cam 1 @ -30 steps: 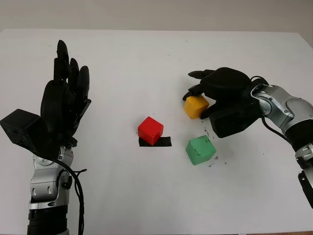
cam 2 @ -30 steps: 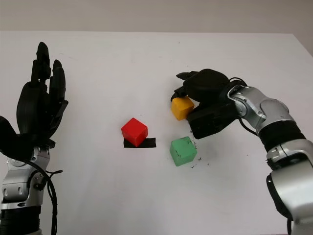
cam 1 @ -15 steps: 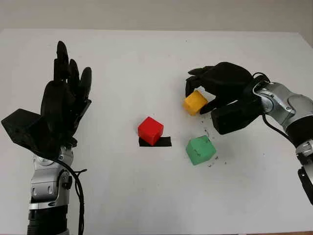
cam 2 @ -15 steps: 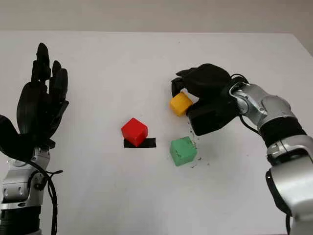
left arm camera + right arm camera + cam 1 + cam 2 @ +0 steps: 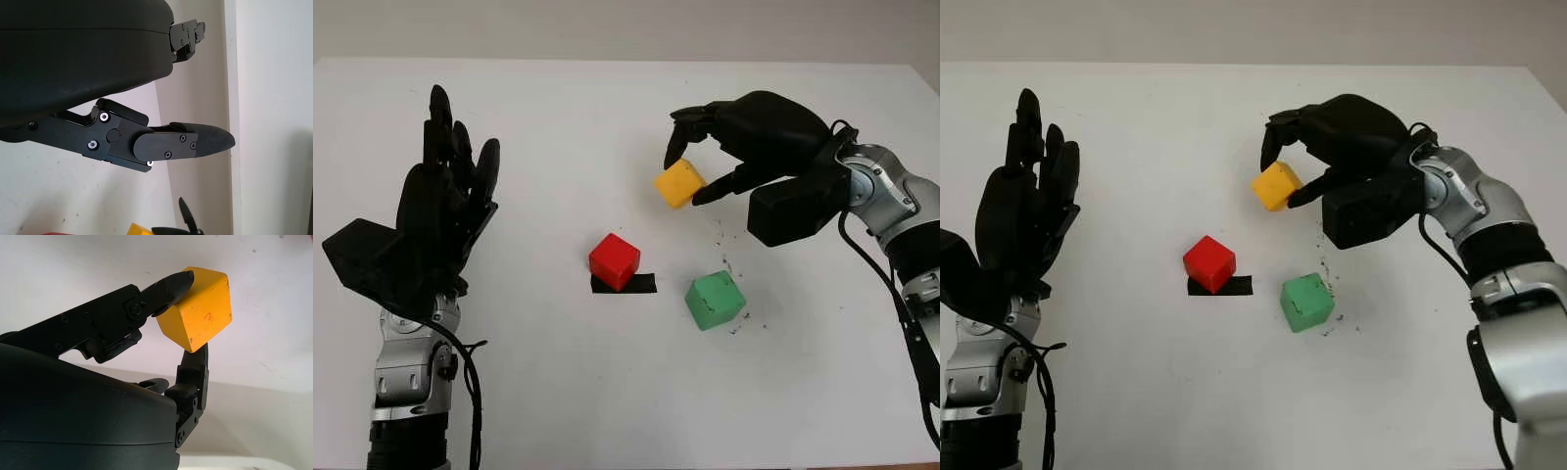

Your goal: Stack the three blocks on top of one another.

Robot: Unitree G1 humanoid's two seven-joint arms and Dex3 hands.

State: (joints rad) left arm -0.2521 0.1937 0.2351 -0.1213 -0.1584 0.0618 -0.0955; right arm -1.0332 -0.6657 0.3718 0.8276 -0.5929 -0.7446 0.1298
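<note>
I am lifting the yellow block (image 5: pixel 679 183) clear of the white surface (image 5: pixel 607 392) with my right hand (image 5: pixel 744 137): a second ago it was sitting down low beside the green block (image 5: pixel 715 300), and now it is riding higher and further toward the middle, tilted on a corner between my fingers (image 5: pixel 166 288). In the right wrist view I am pinching it from opposite sides, one fingertip on an upper edge and another pressing up from below, so the hold looks narrow rather than deep. That tells me the pick-up is done and the carry is under way. The red block (image 5: pixel 614 260) is sitting at the centre, partly over a strip of black tape (image 5: pixel 636 284), and I judge it to be the base I am heading for, since I am drifting toward it. The green block is lying on the surface just to the right of the red one, untouched. My left hand (image 5: pixel 435 230) is holding nothing, open and raised well off to the left side. Because the yellow block is skewed, I expect I will need to level it before setting it down.
</note>
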